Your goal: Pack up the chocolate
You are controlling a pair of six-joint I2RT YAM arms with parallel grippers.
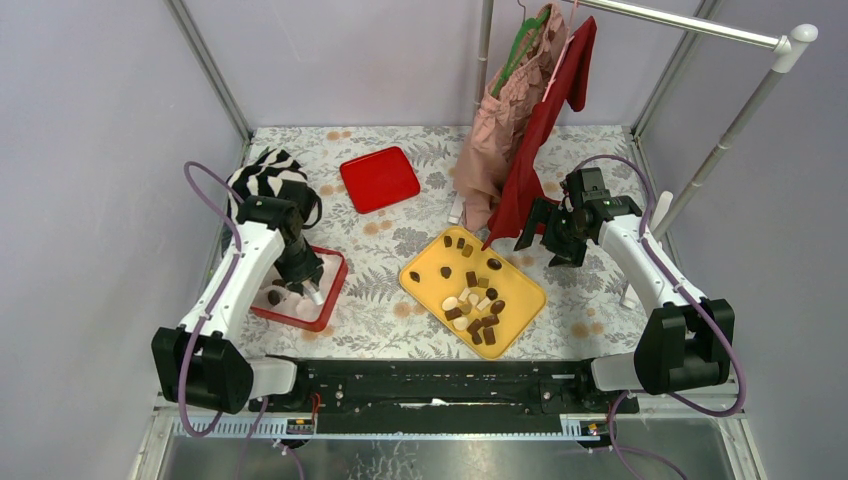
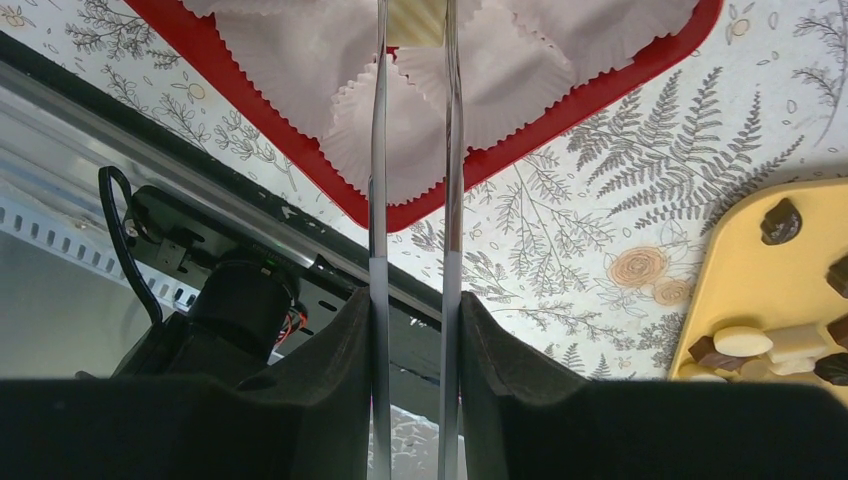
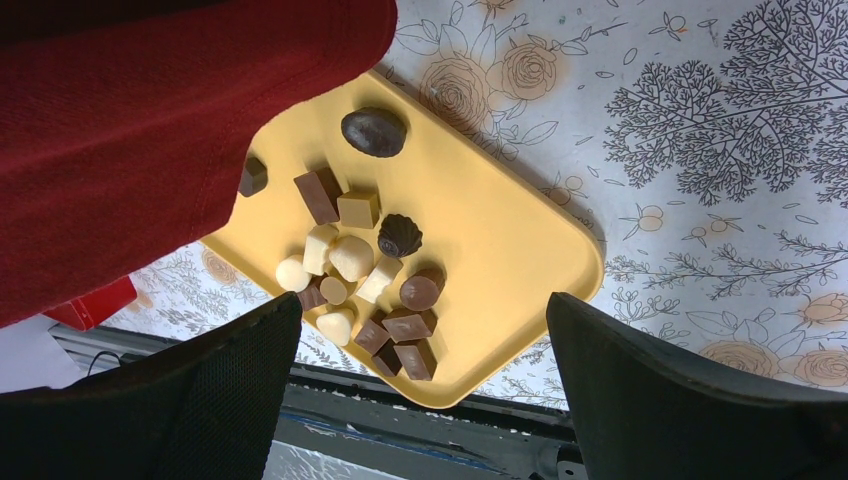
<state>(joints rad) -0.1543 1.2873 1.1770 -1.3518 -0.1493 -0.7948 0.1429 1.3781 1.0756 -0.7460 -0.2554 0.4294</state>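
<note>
Left wrist view crops the cream chocolate clamped in the left gripper; right gripper gapes wide.

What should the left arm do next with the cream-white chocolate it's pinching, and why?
Probably lower slightly and open the left gripper: its cream-white chocolate piece hangs over a white pleated paper cup in the red square box, so releasing should seat it.

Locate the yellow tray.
Top view: right of centre, the yellow tray sits between the cup-lined red box and the right gripper, below the hanging red cloth.
</note>
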